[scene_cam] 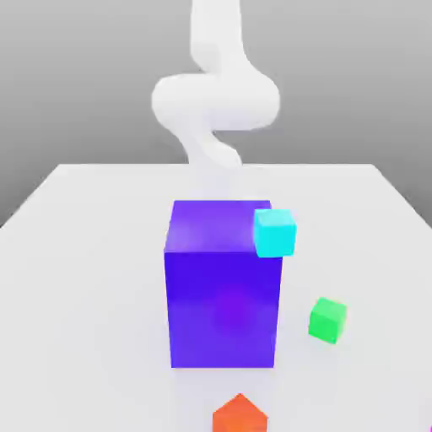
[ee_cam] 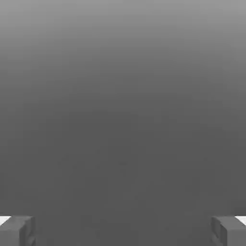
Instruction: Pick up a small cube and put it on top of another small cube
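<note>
On the white table, toward the exterior view's right, the green cube is sitting flat, near the big purple-blue block but apart from it. It is lying with nothing stacked on it and nothing gripping it. Being a cube, it is offering no long axis. It is resting level and turned a little, so that one upright edge is facing the camera.

An orange cube is lying at the near edge of the exterior view, one corner pointing toward the camera. A cyan cube is showing against the block's upper corner on the exterior view's right; whether it is resting on the block cannot be told.

The white arm is hanging high behind the block, well apart from every small cube. In the hand view, the gripper is standing wide open, its fingers holding nothing and looking at plain grey.

Judging from this, the task is hardly begun: no cube is lifted and none is stacked. Reaching, gripping, carrying and placing are all waiting to be done.
</note>
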